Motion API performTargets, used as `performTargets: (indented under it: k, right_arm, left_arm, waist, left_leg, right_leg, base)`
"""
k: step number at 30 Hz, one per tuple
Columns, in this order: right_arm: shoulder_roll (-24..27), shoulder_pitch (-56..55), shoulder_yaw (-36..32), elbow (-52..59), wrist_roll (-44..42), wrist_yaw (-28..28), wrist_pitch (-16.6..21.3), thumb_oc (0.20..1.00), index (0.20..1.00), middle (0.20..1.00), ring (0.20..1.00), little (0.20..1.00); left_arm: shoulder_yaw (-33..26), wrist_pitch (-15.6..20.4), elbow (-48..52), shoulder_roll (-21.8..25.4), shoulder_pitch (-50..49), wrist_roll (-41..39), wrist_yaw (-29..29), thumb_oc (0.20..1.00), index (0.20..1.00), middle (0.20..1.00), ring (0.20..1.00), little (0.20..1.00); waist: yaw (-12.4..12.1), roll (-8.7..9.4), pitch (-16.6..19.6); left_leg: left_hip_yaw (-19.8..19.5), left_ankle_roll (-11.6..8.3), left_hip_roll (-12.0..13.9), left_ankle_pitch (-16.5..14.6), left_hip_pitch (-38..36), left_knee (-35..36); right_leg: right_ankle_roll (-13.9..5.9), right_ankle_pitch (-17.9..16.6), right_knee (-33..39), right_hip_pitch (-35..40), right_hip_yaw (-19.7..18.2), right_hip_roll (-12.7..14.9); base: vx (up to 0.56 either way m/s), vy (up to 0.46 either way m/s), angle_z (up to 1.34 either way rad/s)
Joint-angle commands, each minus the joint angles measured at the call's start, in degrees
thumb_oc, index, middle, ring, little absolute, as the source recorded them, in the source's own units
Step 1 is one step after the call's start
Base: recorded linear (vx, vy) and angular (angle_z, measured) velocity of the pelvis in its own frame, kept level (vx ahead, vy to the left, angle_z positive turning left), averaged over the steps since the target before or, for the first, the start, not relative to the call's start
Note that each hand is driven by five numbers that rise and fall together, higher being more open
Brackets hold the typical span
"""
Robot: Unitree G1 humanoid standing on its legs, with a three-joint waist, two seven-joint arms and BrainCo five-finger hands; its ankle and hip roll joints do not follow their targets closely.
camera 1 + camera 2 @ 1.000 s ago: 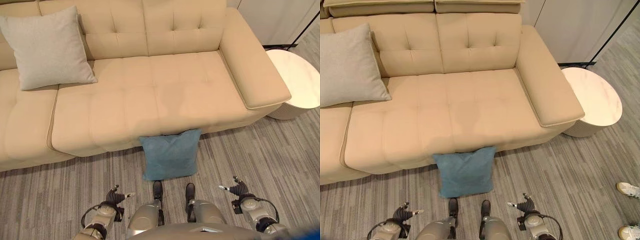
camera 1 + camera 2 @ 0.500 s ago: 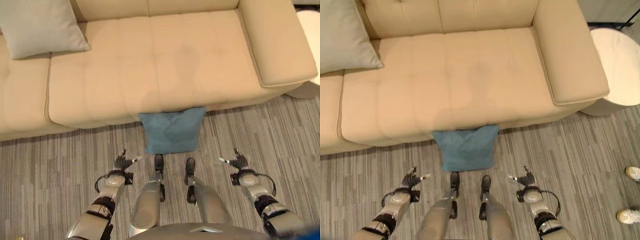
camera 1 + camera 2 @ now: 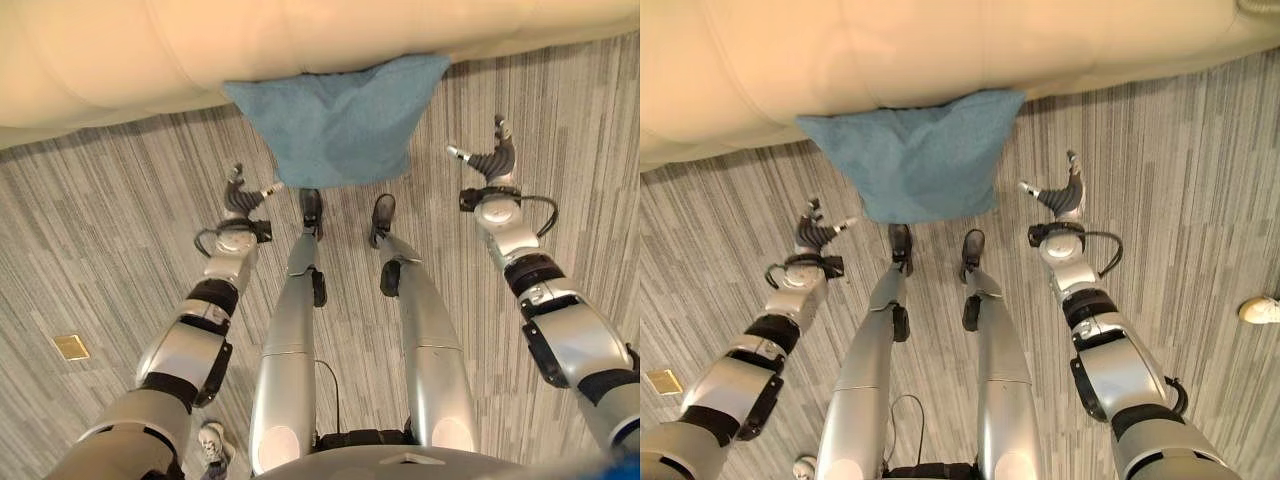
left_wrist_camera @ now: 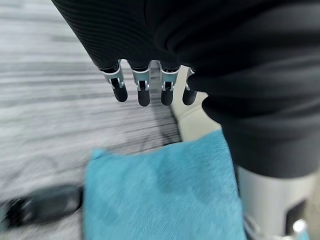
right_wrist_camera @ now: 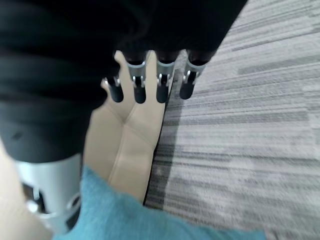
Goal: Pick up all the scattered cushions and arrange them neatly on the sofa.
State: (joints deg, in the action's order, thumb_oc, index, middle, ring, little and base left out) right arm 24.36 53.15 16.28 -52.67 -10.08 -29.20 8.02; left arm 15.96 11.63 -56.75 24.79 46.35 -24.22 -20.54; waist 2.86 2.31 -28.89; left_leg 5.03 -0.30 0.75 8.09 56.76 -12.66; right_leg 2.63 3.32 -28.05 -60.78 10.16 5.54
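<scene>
Reaching low on either side of the teal cushion, the 2 hands hang over the grey striped carpet with nothing in them. The left hand sits near the cushion's lower left corner and the right hand just off its right edge, neither touching it. Each hand has its fingers loosely spread and the thumb held apart, and the wrist views agree: the left hand's fingers point out straight above the teal cloth, and the right hand's fingers point out over the seam where the beige sofa meets the floor. The cushion stands on the carpet, its top edge leaning against the sofa's front. The step in hand looks like the approach for a 2-handed pick-up of this cushion. The next move probably calls for bringing both hands inward to the cushion's 2 sides, pressing or curling onto the soft cloth evenly so it does not fold or slip, then lifting it clear of the sofa's front onto the seat. At the right edge of the right eye view a person's shoe rests on the carpet, well apart from the work.
</scene>
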Motion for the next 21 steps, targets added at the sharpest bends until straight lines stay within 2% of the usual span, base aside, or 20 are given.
performTargets:
  k: [1, 4, 12, 21]
  right_arm:
    - [1.2, -5.9, 0.3, -0.1, -2.0, -1.5, 1.4, 1.0, 1.0, 1.0, 1.0, 1.0]
    - [2.7, -1.7, 1.5, -2.0, -2.7, -1.9, 1.1, 1.0, 1.0, 1.0, 1.0, 1.0]
    - [3.8, 4.4, 3.8, -3.3, -3.2, -3.5, 1.2, 1.0, 1.0, 1.0, 1.0, 1.0]
    - [2.7, 9.3, 6.8, -2.8, -3.0, -4.3, 0.9, 1.0, 1.0, 1.0, 1.0, 1.0]
  left_arm:
    - [0.5, 2.0, 1.2, 0.1, -4.4, -1.9, -1.5, 1.0, 1.0, 1.0, 1.0, 1.0]
    - [2.3, 1.8, 1.6, 2.2, 1.1, -1.8, -2.4, 1.0, 1.0, 1.0, 1.0, 1.0]
    - [4.1, 1.1, -0.1, 4.3, 9.2, -0.8, -5.7, 1.0, 1.0, 1.0, 1.0, 1.0]
    - [5.7, -0.3, -0.2, 2.2, 13.6, 0.5, -9.0, 1.0, 1.0, 1.0, 1.0, 1.0]
  waist:
    - [0.4, -1.19, 7.8]
    - [0.6, -1.84, 7.5]
    - [0.7, -2.14, 7.0]
    - [0.6, -1.49, 7.1]
  left_leg:
    - [-1.2, -2.44, 1.6, -9.5, 2.9, -7.6]
    - [-1.9, -1.67, 1.5, -10.4, 7.7, -10.5]
    - [-2.4, -0.54, 1.0, -10.9, 14.0, -13.0]
    - [-3.6, -0.15, 0.6, -10.7, 18.0, -14.2]
  right_leg:
    - [-8.55, -1.5, 1.9, -0.7, -4.3, 2.8]
    - [-8.59, -0.7, -1.2, -5.7, -4.9, 2.7]
    - [-9.14, -0.3, -4.7, -12.5, -5.6, 2.6]
    - [-9.28, -0.6, -5.9, -16.5, -5.7, 2.0]
  base:
    - [0.01, -0.037, 0.09]
    - [0.03, -0.02, 0.11]
    - [0.03, -0.007, 0.04]
    - [0.01, -0.017, 0.0]
